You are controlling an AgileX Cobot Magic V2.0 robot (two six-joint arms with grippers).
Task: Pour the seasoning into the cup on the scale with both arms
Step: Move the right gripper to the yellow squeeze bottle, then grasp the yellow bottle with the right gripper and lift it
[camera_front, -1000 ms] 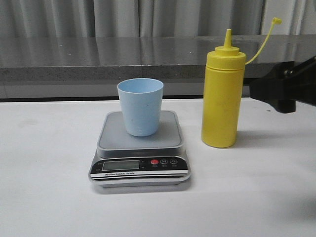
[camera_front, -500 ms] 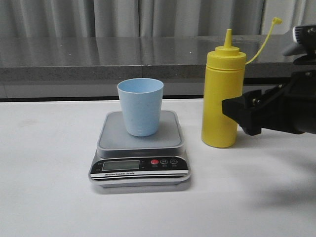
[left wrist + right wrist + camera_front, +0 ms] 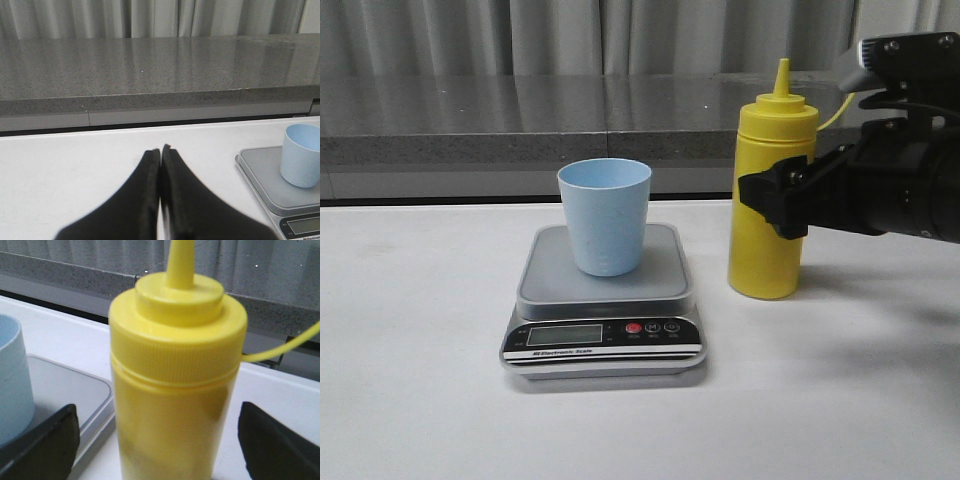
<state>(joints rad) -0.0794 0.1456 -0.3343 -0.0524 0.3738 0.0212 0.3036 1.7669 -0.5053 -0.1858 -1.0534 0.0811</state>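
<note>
Right wrist view | right tool (image 3: 155,440) wide open around seasoning (image 3: 175,390) | left tool (image 3: 160,152) closed

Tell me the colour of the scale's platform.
Grey. The scale shows it best in the front view, under the cup.

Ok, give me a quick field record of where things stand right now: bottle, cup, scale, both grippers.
seasoning bottle: upright on the table, right of the scale, nozzle uncapped, cap hanging on its tether
cup: upright on the scale platform; no contents visible
scale: display on, reading too small to tell
right gripper: open, fingers on either side of the bottle, gaps visible both sides
left gripper: shut, empty, left of the scale
pour: not started
</note>
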